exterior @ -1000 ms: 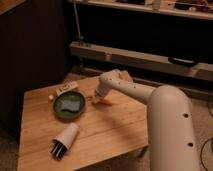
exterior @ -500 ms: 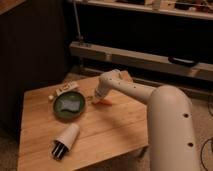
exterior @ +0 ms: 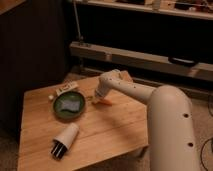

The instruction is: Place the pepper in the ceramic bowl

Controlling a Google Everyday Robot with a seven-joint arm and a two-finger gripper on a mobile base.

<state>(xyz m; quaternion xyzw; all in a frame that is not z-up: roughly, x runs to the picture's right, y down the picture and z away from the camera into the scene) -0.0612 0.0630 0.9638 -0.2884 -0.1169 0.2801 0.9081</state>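
Orange-red tapered pepper (exterior: 105,102) is toward the far edge of the wooden bench (exterior: 115,132), about mid-width. It is just right of the shallow round dark green ceramic bowl (exterior: 57,108) and outside it. The white arm's hand (exterior: 97,98) is low at the pepper's left end, between pepper and bowl; cannot tell if it is apart or clamped. A light blue piece (exterior: 71,105) is inside the bowl. A white cylindrical cup with a black end (exterior: 66,139) lies on its side near the front-left corner.

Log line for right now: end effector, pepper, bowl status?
end effector: low over table beside ceramic bowl | pepper: at end effector, outside bowl | placement: not done
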